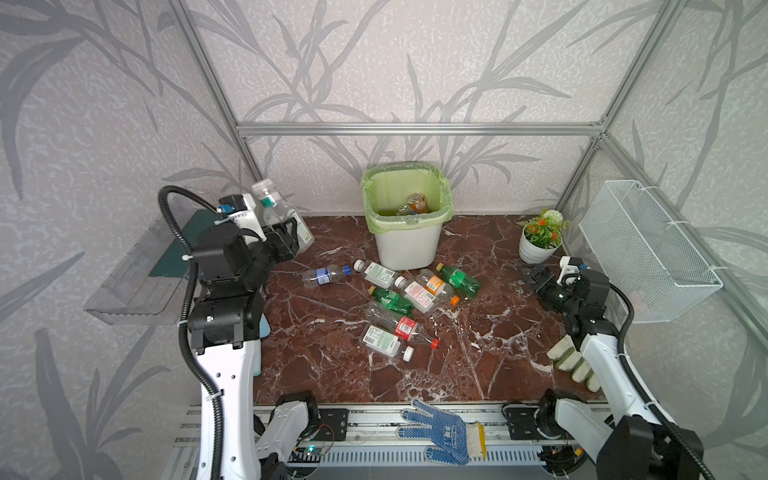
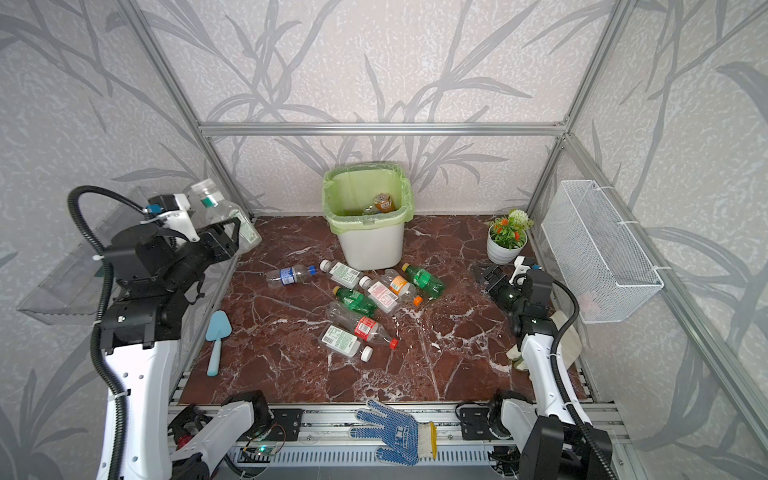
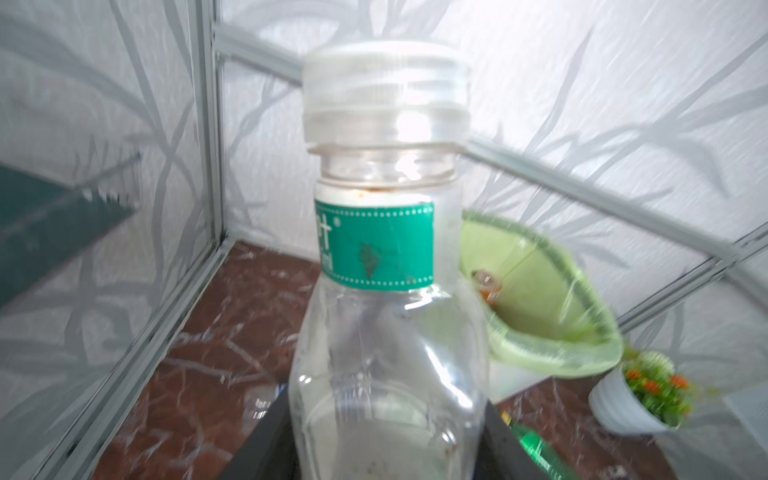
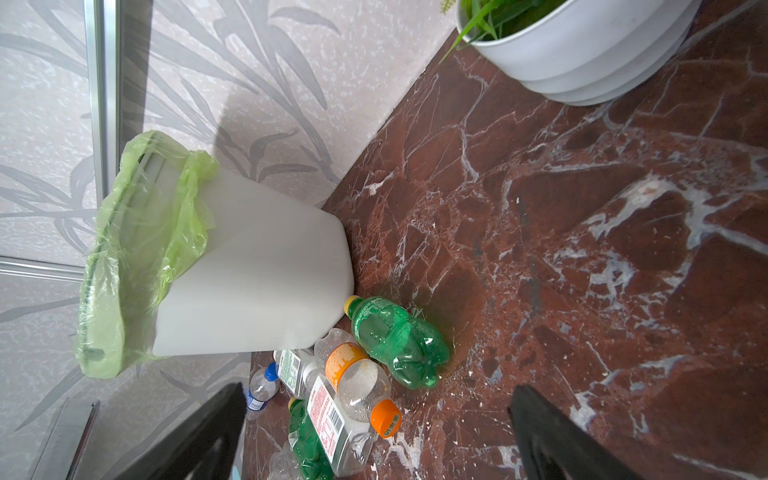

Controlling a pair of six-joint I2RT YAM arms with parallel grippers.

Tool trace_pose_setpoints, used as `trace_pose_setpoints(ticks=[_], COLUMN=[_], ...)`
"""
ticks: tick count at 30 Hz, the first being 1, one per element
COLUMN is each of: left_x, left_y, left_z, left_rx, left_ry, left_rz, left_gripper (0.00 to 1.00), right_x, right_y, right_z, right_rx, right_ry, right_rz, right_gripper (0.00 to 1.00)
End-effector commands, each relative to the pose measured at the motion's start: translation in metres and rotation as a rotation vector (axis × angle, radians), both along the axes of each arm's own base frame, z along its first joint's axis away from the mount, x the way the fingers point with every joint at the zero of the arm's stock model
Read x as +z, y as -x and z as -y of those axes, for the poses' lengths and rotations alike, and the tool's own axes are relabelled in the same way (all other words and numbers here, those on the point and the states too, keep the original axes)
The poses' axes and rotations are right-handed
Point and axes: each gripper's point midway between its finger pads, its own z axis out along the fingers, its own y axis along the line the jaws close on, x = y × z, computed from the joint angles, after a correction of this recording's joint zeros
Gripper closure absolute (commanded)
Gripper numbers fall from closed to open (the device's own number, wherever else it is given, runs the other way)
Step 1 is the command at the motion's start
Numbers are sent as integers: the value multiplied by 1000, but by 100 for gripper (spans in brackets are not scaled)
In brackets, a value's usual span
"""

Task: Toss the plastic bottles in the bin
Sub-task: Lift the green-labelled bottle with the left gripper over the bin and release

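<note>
My left gripper (image 1: pixel 291 237) (image 3: pixel 386 451) is raised at the back left, shut on a clear plastic bottle (image 1: pixel 275 210) (image 2: pixel 219 210) (image 3: pixel 386 291) with a green neck label and a pale cap, neck pointing up. The bin (image 1: pixel 409 249) (image 2: pixel 370 249) (image 3: pixel 540 332) (image 4: pixel 249 282), white with a light green bag, stands at the back middle and holds an orange-labelled bottle (image 1: pixel 417 202). Several plastic bottles lie on the floor in front of it, among them a blue-labelled one (image 1: pixel 324 275), a green one (image 1: pixel 459 279) (image 4: pixel 395 336) and a red-labelled one (image 1: pixel 399 325). My right gripper (image 1: pixel 530 274) (image 4: pixel 376 390) hangs open and holds nothing, to the right of the pile.
A white flower pot (image 1: pixel 538 245) stands at the back right, close behind the right gripper. A wire-mesh basket (image 1: pixel 648 253) hangs on the right wall and a clear shelf (image 1: pixel 137 270) on the left wall. A blue trowel (image 2: pixel 216 340) lies front left, a dotted glove (image 1: pixel 444 432) on the front rail.
</note>
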Motion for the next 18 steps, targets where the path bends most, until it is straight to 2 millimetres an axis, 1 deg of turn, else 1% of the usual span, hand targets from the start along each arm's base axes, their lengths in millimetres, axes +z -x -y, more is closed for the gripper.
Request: trace_pose_setpoints(ticks=[1,2,3,4,5,6,7,9,10,11,12,13,14,15,16,17,18], left_x=[86,98,103,105,103,99,90,65,49,33,15,1,-10,-16,-13,-5,10], left_y=[5,1,-6,-16,-29,-42,-56,-89,-107,-120,-134,-145,-151,-154,-153,-149,-143], left_z=[10,13,18,27,41,56,80,126,151,172,192,205,212,215,214,210,203], left_rx=[-55,-77,-97,-126,-156,-180,-216,-279,-311,-337,-356,-353,-347,-335,-314,-288,-257], left_ry=[79,99,107,109,97,70,39,-25,-62,-93,-127,-153,-176,-194,-207,-213,-215], left_rz=[310,351,366,361,342,318,285,199,135,69,-10,-83,-146,-184,-191,-172,-115], left_gripper=[78,78,79,79,79,79,79,76,72,65,55,48,42,37,29,17,2], right_x=[24,24,25,26,28,29,31,34,36,36,36,37,37,36,36,39,40], right_y=[-1,-1,0,0,0,0,0,1,1,2,3,4,5,7,9,11,12], right_z=[-1,0,-1,-1,-1,-1,-2,-4,-5,-6,-7,-8,-9,-10,-10,-10,-8], right_rx=[2,-2,-2,-4,-5,-5,-1,11,19,26,33,42,54,61,67,67,59], right_ry=[-7,-10,-13,-15,-18,-21,-23,-27,-28,-26,-23,-17,-8,0,14,29,43], right_rz=[60,60,63,65,69,72,78,84,86,84,78,74,73,58,49,50,52], right_gripper=[1,1,1,1,1,1,1,1,1,1,1,1,1,1,1,1,1])
